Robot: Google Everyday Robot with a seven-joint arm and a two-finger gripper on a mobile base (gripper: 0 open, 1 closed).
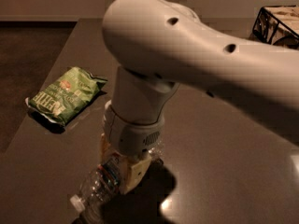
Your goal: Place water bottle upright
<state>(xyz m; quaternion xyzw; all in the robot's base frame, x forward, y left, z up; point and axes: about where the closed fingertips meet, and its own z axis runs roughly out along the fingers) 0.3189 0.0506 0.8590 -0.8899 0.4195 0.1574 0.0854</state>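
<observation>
The water bottle (99, 186) is clear and ribbed, with a white cap (76, 202) and a blue and red label. It lies tilted near the table's front edge, cap pointing down-left. My gripper (120, 168) hangs from the large white arm (187, 55) and sits right over the bottle's upper half. Its cream fingers (136, 173) stand on either side of the bottle and close on it. The bottle's far end shows to the right of the gripper.
A green chip bag (65, 94) lies flat on the dark table (224, 162) to the left. A dark wire basket (278, 24) stands at the back right. The table's left edge (44, 92) runs just beyond the bag.
</observation>
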